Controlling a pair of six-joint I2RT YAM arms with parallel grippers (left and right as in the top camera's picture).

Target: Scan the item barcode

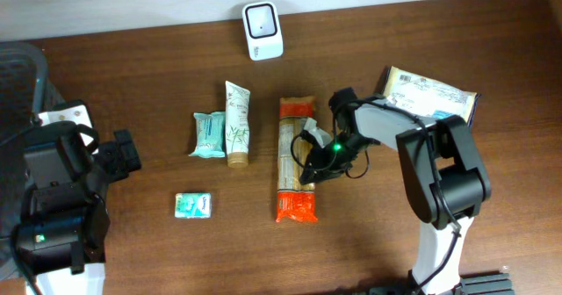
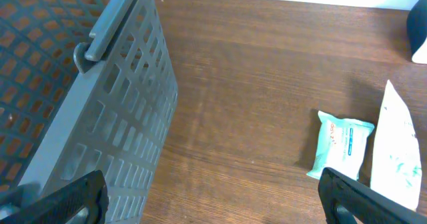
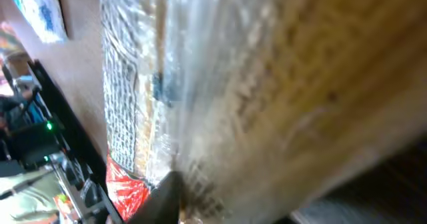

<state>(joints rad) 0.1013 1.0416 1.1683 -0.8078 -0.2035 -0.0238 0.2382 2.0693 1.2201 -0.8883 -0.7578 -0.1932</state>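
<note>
Lying lengthwise at the centre of the table [image 1: 149, 75]: noodle packet [image 1: 290, 141], clear wrap with orange ends, long axis running 12 to 6 o'clock.

- Right gripper [image 1: 309, 161]: down on the packet's mid-length, reaching in from 3 o'clock. In the wrist view the wrap fills the blurred frame and one dark finger [image 3: 163, 199] lies against it. Whether the jaws have clamped cannot be told.
- Left gripper [image 2: 213, 199]: at 9 o'clock, jaws spread wide, nothing between them.
- Scanner [image 1: 262, 32]: white, at 12 o'clock by the far edge.
- Tube [image 1: 236, 124]: just beside the packet at its 9 o'clock.
- Wipes pack [image 1: 209, 134]: teal, touching the tube's 9 o'clock side.
- Small sachet [image 1: 194, 205]: teal, at 7 o'clock, apart from the rest.
- Flat packet [image 1: 430, 91]: at 2 o'clock.
- Basket [image 2: 113, 117]: grey mesh, at 10 o'clock beside the left arm.
</note>
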